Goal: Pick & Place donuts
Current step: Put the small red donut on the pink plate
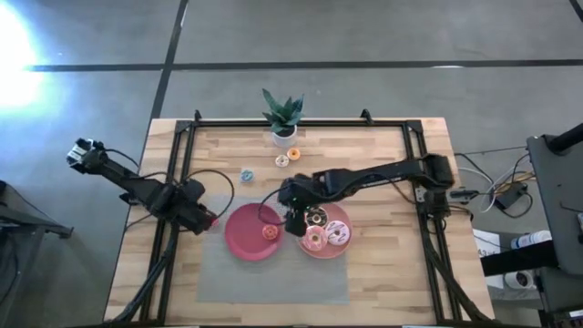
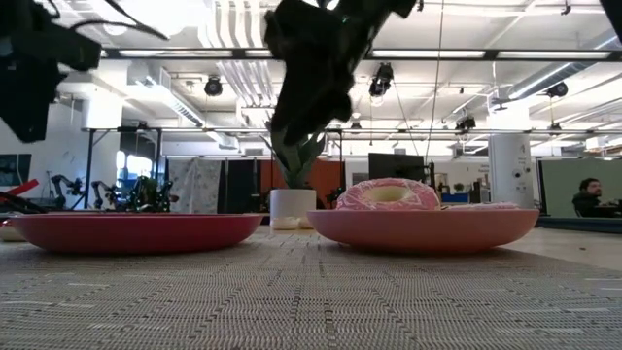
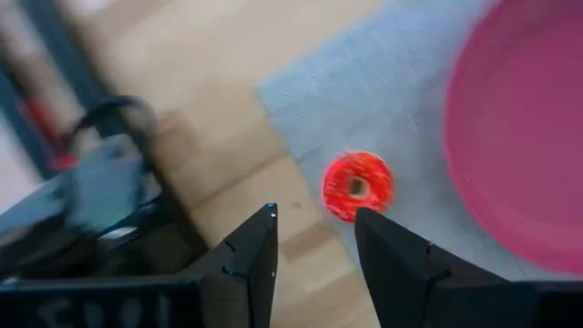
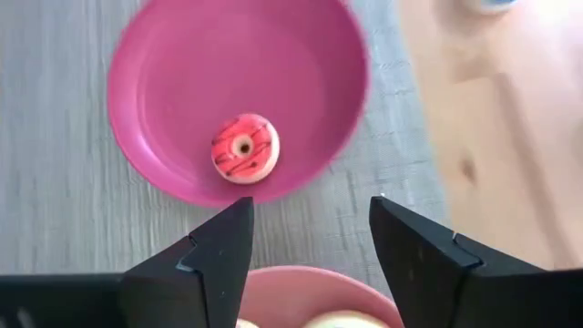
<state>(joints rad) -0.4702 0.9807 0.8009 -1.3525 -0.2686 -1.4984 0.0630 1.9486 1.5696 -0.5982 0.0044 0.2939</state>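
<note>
Three larger donuts lie on the right pink plate (image 1: 339, 248): chocolate (image 1: 316, 217), pink (image 1: 315, 240) and lilac (image 1: 338, 233). The pink donut (image 2: 387, 194) shows above that plate's rim in the low view. A tiny orange donut (image 4: 244, 148) lies in the left plate (image 1: 239, 239). The tiny red donut (image 3: 357, 185) lies on the grey mat near its corner, just beyond my open left gripper (image 3: 315, 211). The blue (image 1: 247, 174) and cream (image 1: 282, 161) tiny donuts lie on the bare wood. My right gripper (image 4: 311, 202) hangs open above the gap between the two plates.
A potted plant (image 1: 283, 114) stands at the table's far edge. The grey mat (image 1: 273, 278) lies under both plates, with bare mat toward the near edge. Black frame rails (image 1: 182, 155) run along the table's left, right and far sides. A person (image 2: 586, 197) sits in the room behind.
</note>
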